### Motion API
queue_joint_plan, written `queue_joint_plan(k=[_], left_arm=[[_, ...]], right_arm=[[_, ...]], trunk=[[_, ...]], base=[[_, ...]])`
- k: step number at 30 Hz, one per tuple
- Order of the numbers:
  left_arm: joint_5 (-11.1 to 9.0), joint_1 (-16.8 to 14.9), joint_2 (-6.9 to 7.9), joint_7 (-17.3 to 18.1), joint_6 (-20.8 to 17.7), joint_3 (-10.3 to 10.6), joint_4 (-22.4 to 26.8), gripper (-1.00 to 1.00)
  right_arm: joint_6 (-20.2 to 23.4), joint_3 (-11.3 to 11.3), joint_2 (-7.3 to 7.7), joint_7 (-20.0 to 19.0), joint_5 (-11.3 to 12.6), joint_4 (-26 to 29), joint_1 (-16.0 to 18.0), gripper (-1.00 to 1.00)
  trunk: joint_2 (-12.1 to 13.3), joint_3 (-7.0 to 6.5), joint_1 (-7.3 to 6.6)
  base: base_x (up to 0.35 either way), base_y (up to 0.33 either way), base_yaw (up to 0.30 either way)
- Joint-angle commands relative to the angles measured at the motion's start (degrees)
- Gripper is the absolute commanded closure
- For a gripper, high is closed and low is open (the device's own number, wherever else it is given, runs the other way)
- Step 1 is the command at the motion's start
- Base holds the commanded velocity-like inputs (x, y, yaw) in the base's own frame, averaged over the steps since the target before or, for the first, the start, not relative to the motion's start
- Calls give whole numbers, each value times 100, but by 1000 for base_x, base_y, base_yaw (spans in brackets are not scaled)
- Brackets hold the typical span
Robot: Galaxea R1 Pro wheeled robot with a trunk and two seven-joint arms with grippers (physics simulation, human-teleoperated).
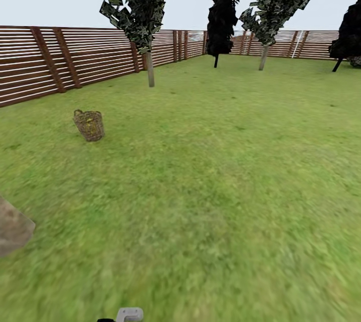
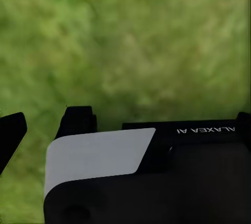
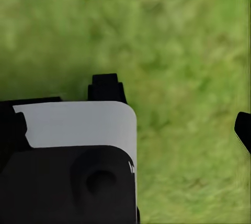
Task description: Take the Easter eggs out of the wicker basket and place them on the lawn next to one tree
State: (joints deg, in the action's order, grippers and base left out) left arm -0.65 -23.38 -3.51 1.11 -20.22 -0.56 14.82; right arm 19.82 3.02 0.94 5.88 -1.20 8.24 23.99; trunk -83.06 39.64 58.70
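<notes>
Where lawn spreads, "ALAXEA AI" on the left claw.

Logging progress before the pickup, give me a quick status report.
Both grippers over grass, fingers apart, empty. Wicker basket upright on lawn, ahead left, out of reach. No obstacle between.

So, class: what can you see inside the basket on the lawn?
Through the basket's open weave something yellowish shows inside. It is too small to tell as eggs or to count; the weave covers the rest.
</notes>
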Motion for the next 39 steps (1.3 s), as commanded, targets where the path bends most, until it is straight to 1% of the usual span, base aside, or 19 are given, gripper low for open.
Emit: queue_joint_plan(k=[1,7,12,39], left_arm=[[-5,0,0,12,-35,-6,12,-100],[-5,0,0,12,-35,-6,12,-100],[-5,0,0,12,-35,-6,12,-100],[-5,0,0,12,-35,-6,12,-100]], right_arm=[[31,31,-3,9,-12,7,0,-100],[31,32,54,-16,15,3,0,-100],[31,32,28,-1,-3,3,0,-100],[25,32,46,10,-3,3,0,-100]], trunk=[[-2,5,3],[-2,5,3],[-2,5,3],[-2,5,3]], base=[[325,0,0],[325,0,0],[325,0,0],[325,0,0]])
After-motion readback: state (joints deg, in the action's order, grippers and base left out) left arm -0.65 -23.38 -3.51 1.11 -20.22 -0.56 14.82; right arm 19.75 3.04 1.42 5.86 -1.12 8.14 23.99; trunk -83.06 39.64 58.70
